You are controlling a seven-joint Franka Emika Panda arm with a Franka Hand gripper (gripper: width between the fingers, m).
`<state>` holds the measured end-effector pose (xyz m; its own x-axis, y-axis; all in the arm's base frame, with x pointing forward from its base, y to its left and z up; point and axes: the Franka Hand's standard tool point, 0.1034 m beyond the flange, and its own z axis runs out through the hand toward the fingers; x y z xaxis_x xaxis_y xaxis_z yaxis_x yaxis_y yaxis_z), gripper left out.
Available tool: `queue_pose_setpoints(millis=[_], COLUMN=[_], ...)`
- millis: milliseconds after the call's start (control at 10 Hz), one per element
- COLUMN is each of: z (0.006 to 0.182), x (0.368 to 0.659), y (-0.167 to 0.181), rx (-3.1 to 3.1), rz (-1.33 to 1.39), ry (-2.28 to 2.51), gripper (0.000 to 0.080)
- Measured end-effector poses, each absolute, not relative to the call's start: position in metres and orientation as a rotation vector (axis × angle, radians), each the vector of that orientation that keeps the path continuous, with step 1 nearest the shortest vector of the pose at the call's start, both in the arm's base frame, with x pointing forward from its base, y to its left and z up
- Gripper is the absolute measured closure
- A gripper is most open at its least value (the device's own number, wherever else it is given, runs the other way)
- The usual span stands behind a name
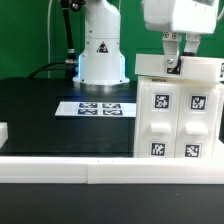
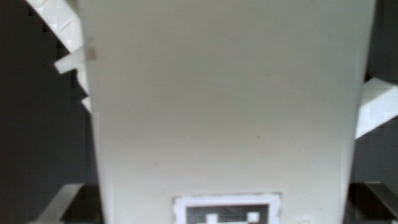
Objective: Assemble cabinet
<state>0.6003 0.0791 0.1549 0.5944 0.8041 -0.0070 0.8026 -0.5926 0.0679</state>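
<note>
The cabinet (image 1: 177,112) is a large white box with tagged door blocks on its front. It stands at the exterior view's right on the black table. My gripper (image 1: 173,66) comes down from above onto the cabinet's top panel (image 1: 150,68). In the wrist view that white panel (image 2: 222,100) fills the middle, with one tag (image 2: 231,212) near the jaws. My gripper (image 2: 224,205) has a finger pressed against each side edge of the panel, so it is shut on it. The fingertips are mostly hidden.
The marker board (image 1: 100,108) lies flat mid-table before the robot base (image 1: 100,55). A low white wall (image 1: 60,165) runs along the table's front edge. A small white piece (image 1: 3,130) shows at the exterior view's left edge.
</note>
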Motion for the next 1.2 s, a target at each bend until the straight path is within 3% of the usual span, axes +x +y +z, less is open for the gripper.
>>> queue_pose_setpoints(millis=[600,1200], z=[0.1551,0.1555], x=[0.6004,0.6016], y=[0.0849,0.0858], rx=[3.067,3.101], rz=[0.078,0.097], ry=[0.385,-0.072], gripper=[0.0239,0.0239])
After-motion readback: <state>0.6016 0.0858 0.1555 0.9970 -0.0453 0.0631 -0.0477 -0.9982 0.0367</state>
